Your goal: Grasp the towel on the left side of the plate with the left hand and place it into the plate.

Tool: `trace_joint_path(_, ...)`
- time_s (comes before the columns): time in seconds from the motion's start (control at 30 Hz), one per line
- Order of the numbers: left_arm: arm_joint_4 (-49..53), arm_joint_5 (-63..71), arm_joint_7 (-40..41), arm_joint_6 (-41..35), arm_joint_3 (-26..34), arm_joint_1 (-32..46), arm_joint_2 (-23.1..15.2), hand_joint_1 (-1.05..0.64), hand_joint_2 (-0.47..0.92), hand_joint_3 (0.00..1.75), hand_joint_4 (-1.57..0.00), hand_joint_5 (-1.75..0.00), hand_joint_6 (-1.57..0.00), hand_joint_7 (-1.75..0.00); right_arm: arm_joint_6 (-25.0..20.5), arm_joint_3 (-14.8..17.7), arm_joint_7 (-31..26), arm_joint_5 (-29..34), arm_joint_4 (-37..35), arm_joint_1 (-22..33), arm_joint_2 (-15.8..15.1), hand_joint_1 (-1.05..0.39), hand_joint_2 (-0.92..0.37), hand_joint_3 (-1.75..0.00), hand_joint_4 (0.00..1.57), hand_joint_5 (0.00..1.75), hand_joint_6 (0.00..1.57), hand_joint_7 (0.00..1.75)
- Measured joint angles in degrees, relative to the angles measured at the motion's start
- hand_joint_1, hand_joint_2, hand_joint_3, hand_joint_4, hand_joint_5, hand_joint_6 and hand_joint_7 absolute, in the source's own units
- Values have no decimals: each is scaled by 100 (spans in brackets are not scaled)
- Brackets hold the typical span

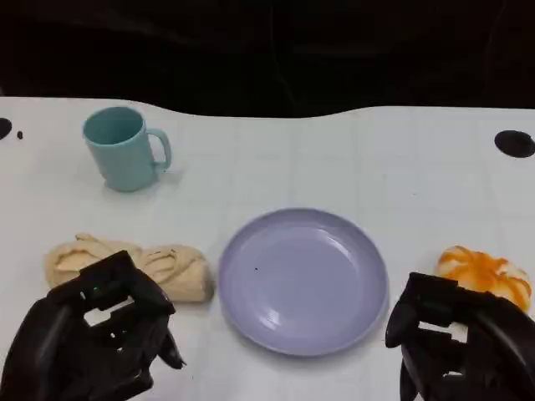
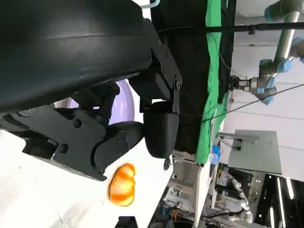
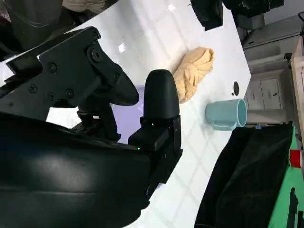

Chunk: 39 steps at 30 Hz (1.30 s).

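L hand (image 1: pixel 96 338) low, empty, not yet on towel (image 1: pixel 134 266)

Towel: beige, bunched into a loose roll, lies mid-left of head frame on white table (image 1: pixel 334 159), just beside left rim of lavender plate (image 1: pixel 303 280), not in it. L hand at lower left, just below towel, fingers closed, holding nothing; contact w/ cloth can't be told. R hand (image 1: pixel 464 342) lower right, nothing in it, fingers loosely curled. Teal mug (image 1: pixel 124 149) upper left; orange-white object (image 1: pixel 486 274) at right edge. Judgement: towel looks soft, light, limp, will sag & may unroll on lift; best taken across thick middle of roll, pinching several folds, not a loose end
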State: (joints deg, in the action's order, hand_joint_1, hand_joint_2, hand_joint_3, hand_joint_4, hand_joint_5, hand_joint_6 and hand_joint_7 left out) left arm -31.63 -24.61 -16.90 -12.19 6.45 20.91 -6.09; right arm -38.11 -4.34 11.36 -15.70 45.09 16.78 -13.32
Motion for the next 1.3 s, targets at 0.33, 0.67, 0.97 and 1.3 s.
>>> trace_joint_path(0.33,-113,475,282,-34,-1,-39,-60,-25,87,31,-64,-83,-77,-32,-1,-8,-6,9,0,-1,2,-7,-52,-128,73,175,63,159)
trace_joint_path(0.67,-475,2328,277,-130,-123,-439,-1292,-42,92,14,-34,-34,-43,0,-109,-21,-59,30,83,-10,9,-5,-53,-129,72,175,63,159)
trace_joint_path(0.97,-589,3890,100,-643,-585,-1195,-2174,-51,92,9,-23,-27,-28,0,-213,-7,-58,2,156,3,13,-6,-54,-127,71,175,62,159)
trace_joint_path(1.3,24,6462,-318,-996,-1968,-2174,-2617,-58,90,2,-21,-21,-26,-1,-304,16,-59,-67,235,53,5,-7,-54,-126,71,175,62,159)
